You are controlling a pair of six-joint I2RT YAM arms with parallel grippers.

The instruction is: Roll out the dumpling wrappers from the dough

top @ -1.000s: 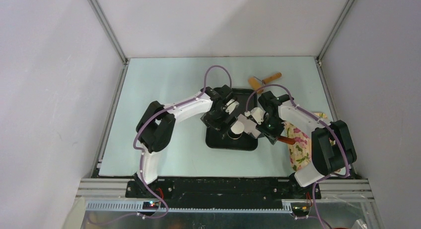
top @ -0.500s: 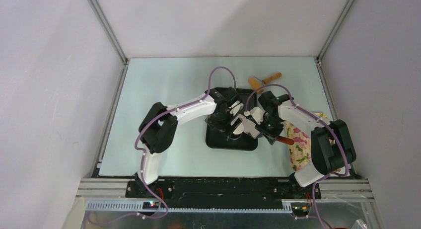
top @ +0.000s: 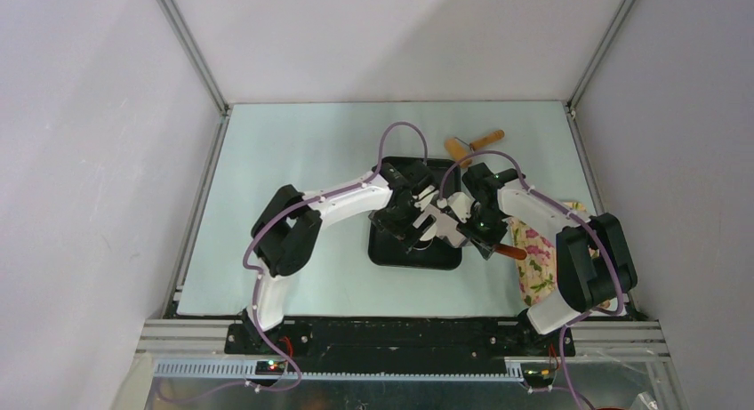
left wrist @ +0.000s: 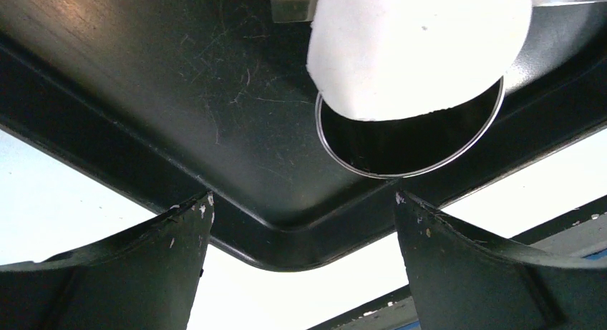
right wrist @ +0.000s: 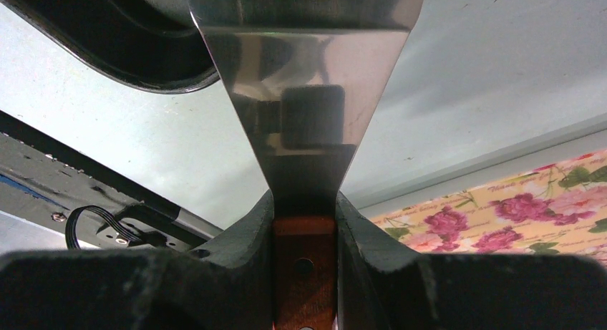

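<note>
Left arm had swung further right over black tray [top: 413, 255] since earlier frame. Left gripper [left wrist: 302, 199] hung just beside steel cup [left wrist: 401, 140], jaws wide apart, holding nothing. Right gripper [right wrist: 304, 198] clamped wooden handle of spatula [right wrist: 308, 79]. Dough [left wrist: 419, 51], flattened to round disc, appeared to rest on spatula blade, overhanging cup rim. Judged: one wrapper flattened; lifting it off blade left. Wooden tool [top: 474, 145] lay on counter [top: 293, 152] beyond tray.

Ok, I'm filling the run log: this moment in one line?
left pincer open near dough | right pincer shut on spatula | dough on spatula over cup
</note>
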